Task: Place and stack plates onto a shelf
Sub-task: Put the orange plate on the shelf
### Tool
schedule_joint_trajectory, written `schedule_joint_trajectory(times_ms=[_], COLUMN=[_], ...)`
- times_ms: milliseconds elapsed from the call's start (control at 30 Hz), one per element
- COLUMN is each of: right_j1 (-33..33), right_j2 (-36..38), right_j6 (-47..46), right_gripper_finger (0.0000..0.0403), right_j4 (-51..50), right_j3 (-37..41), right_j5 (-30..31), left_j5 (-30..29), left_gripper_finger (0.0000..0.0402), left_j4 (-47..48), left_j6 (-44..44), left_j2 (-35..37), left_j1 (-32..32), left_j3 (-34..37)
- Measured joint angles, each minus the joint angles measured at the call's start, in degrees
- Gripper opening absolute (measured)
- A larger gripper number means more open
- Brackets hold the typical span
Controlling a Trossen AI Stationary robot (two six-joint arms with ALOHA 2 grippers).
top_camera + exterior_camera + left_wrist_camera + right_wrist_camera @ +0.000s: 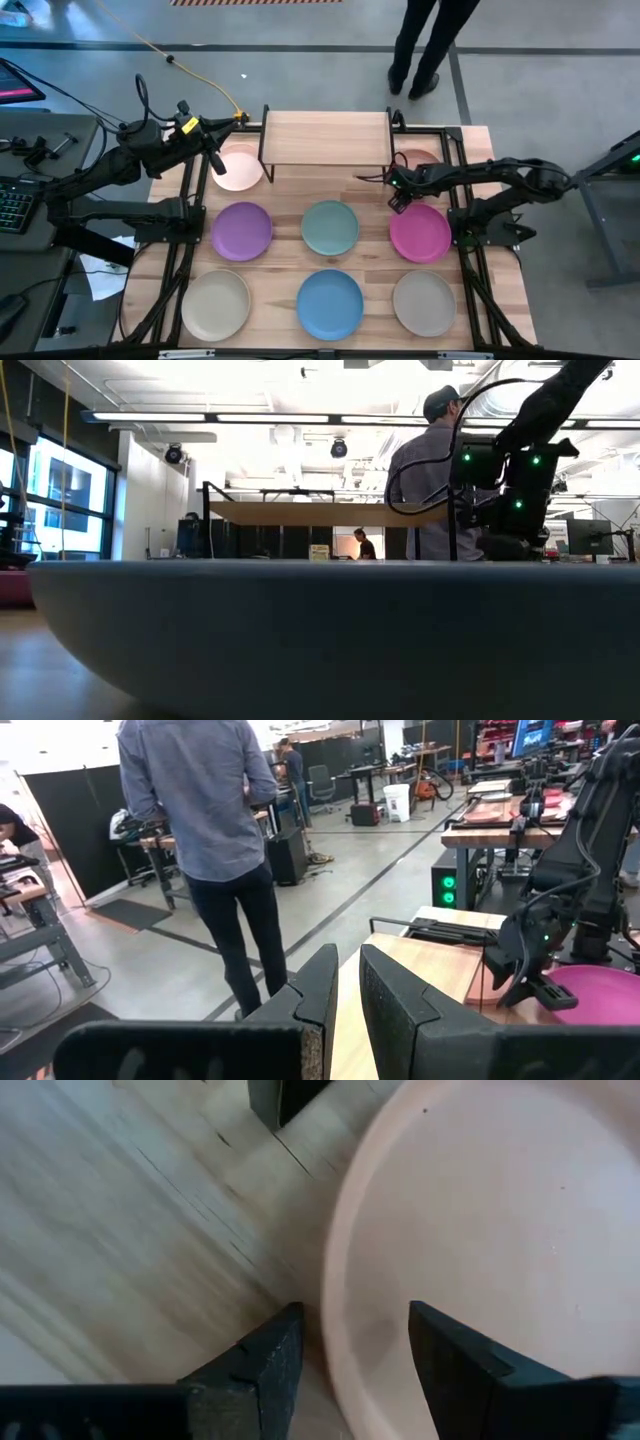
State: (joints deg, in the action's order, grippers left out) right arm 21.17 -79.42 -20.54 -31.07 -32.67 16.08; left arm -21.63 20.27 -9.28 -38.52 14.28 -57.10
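The shelf (325, 138) stands at the table's far middle, its wooden top bare. Eight plates lie flat on the table: pale pink (240, 172) and pale pink (415, 157) by the shelf's legs, purple (242, 230), teal (330, 227), magenta (420, 234), beige (215, 305), blue (330, 303), beige (424, 303). My right gripper (400, 200) (355, 1315) is open and points down, its fingers on either side of the right pale pink plate's rim (335, 1320). My left gripper (215, 162) (349, 1010) hovers over the left pale pink plate's edge, held level, with a narrow gap and nothing in it. My right gripper comes from above with one finger (255, 1365) over the table outside the right pale pink plate's rim (330, 1280) and the other finger (460, 1365) over the plate's inside. The plate lies flat on the table. Whether either finger touches it, I cannot tell.
A person (425, 45) stands just beyond the table's far edge, behind the shelf. A black shelf leg (280, 1100) stands close to my right gripper. In the low view the blue plate (320, 630) fills the foreground, with the shelf (330, 512) behind it.
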Motion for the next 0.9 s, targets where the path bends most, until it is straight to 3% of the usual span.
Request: schedule_joint_trajectory(times_ms=[600, 900], right_j1=[-0.08, -0.01], right_j2=[-1.04, -0.98], right_j6=[-1.70, -5.04], right_gripper_finger=[0.0008, 0.0002], right_j4=[0.75, 0.56], right_j3=[-0.04, 0.01], right_j5=[0.02, -0.29], left_j5=[-0.31, -0.31], left_gripper_finger=[0.0035, 0.0035], left_j4=[-0.50, -0.46], left_j6=[-1.95, -1.98], left_j2=[0.00, 0.00], left_j1=[0.00, -0.01], left_j3=[0.00, 0.00])
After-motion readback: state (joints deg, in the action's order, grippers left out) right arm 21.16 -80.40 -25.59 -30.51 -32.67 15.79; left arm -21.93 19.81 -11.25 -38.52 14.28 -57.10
